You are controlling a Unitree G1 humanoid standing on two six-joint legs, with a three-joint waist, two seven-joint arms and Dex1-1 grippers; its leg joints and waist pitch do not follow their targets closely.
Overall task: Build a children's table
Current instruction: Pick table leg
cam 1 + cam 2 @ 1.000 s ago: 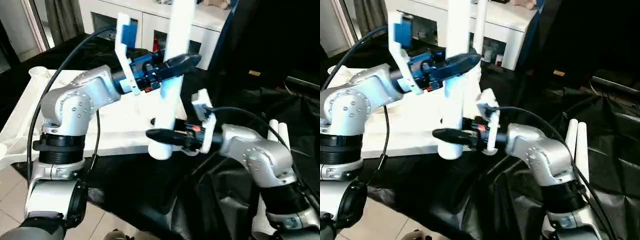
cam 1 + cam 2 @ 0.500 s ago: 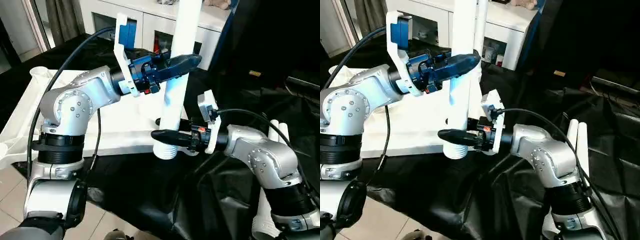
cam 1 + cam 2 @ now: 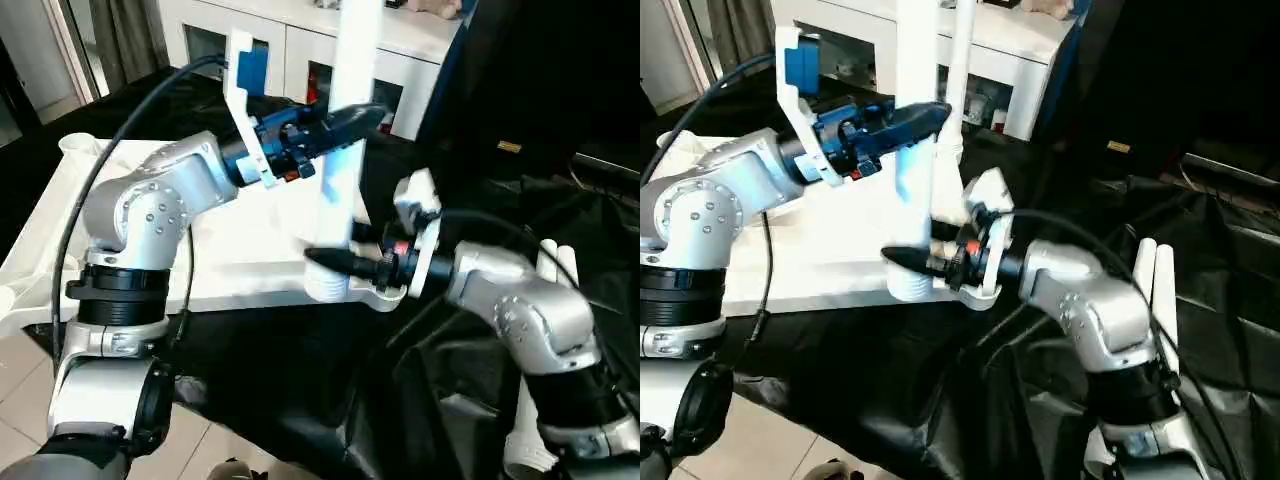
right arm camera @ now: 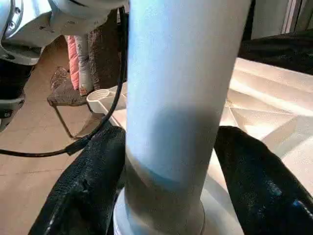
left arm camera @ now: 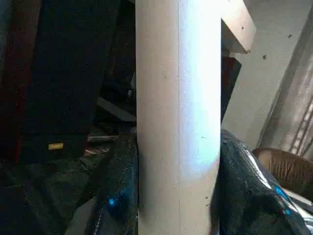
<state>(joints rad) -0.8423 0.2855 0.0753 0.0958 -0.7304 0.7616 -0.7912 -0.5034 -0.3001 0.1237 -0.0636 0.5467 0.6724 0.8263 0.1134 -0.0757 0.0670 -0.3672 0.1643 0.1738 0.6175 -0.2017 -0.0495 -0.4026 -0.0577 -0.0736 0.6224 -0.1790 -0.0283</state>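
Two grips: the upright leg point(image 3: 340, 150) is held high by the left gripper point(image 3: 345, 120) and low by the right gripper point(image 3: 335, 263).
Leg place: it is held near vertical at the near right corner of the upturned table top point(image 3: 240, 240), with its foot hanging free beside the corner socket point(image 4: 161, 220).
Left gripper: its fingers point(image 5: 115, 196) look pressed to both sides of the leg, clamped on it.
Right gripper: its fingers point(image 4: 88, 191) sit either side of the leg near its lower end; a thin gap seems to show on each side, so I cannot tell if it is gripping or only guiding.
Spare legs: more white legs point(image 3: 555, 265) lie on the black sheet point(image 3: 470, 400) to the right, well apart from the table top.
Handling: my guess is hollow plastic, light and stiff, smooth enough to slip or twist in the fingers, and tall enough to lever over if pushed high up.
Where to hold: low near the socket to steer, higher up to keep it upright and press down.
Hidden: the leg's top is cut off by the picture's edge.
Plain to see: the foot is not seated in the socket, since it shows below the right gripper's fingers.
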